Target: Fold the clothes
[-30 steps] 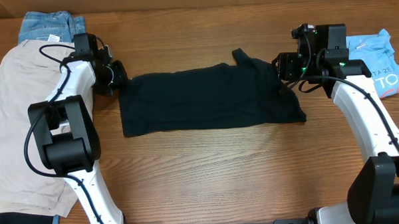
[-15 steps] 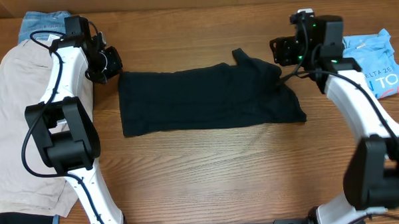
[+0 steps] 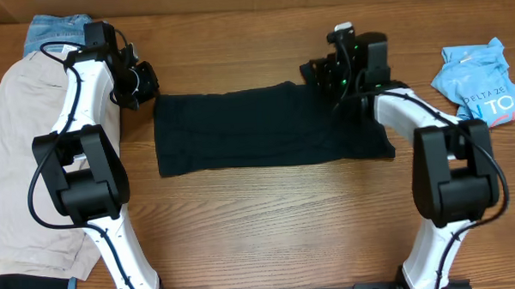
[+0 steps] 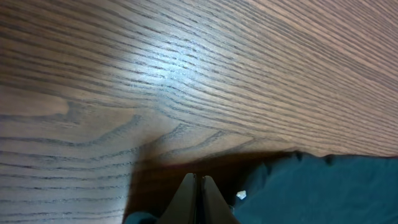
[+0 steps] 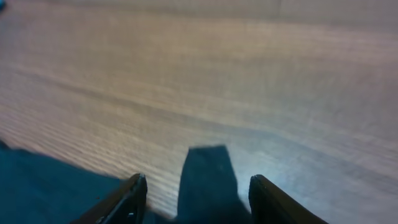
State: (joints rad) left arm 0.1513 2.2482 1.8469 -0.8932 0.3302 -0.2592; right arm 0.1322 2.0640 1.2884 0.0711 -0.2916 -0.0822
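The left gripper (image 4: 198, 190) is hovering clenched, with a corner of the one black fabric T-shirt (image 3: 265, 127) held in its tips. The right gripper (image 5: 197, 183) is moving part open, a sleeve of the shirt lying ungripped between its fingers. Outboard of the left gripper, one pair of beige shorts (image 3: 17, 153) and one blue denim garment (image 3: 56, 31) are lying. Outboard of the right gripper, one light-blue printed tee (image 3: 483, 81) is lying.

Soft glare on the table (image 4: 155, 68); right wrist view blurred.
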